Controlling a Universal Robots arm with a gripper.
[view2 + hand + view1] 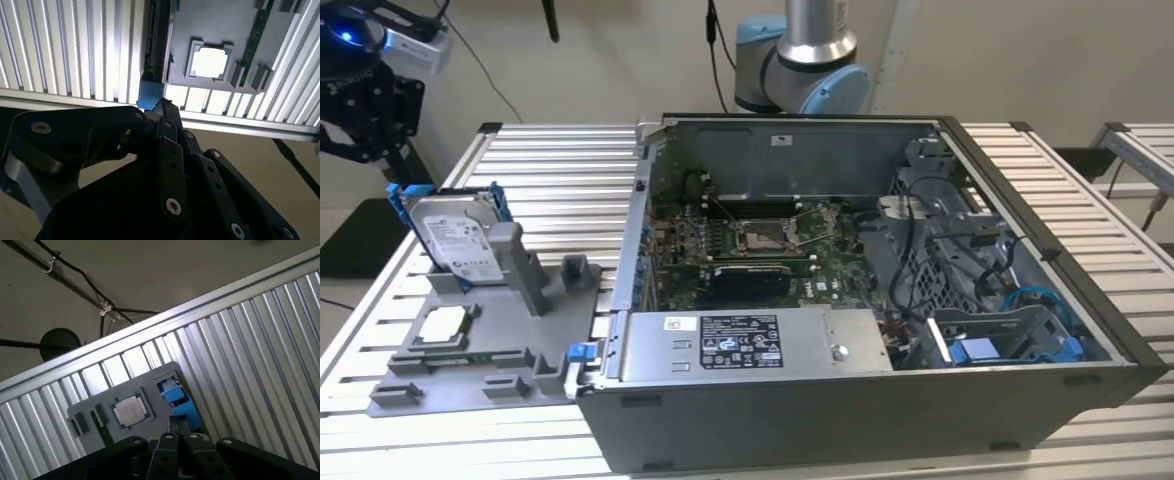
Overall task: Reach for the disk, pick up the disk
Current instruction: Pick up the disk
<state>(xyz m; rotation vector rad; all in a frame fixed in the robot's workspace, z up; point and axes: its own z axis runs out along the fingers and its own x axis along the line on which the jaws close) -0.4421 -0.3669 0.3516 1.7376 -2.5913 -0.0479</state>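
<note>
- Disk (454, 235): one. Stands on edge with a blue bracket round it, slotted into the far end of the fixture.
- Grey fixture (507, 345): one. Sits on the slatted desk (547, 165).
- Square chip (443, 322): one. Lies flat in the same fixture, near the disk.
- Open computer case (854, 430): one. Just beside the fixture, on the exterior view's right.
- Tool (367, 140): one, black. Hangs above the disk towards the exterior view's left, apart from it. Clenched.

Disk (454, 238) label: white sticker on its face, print too small to read.
Power supply (854, 338) label: black-and-white stickers, nothing legible.
</note>
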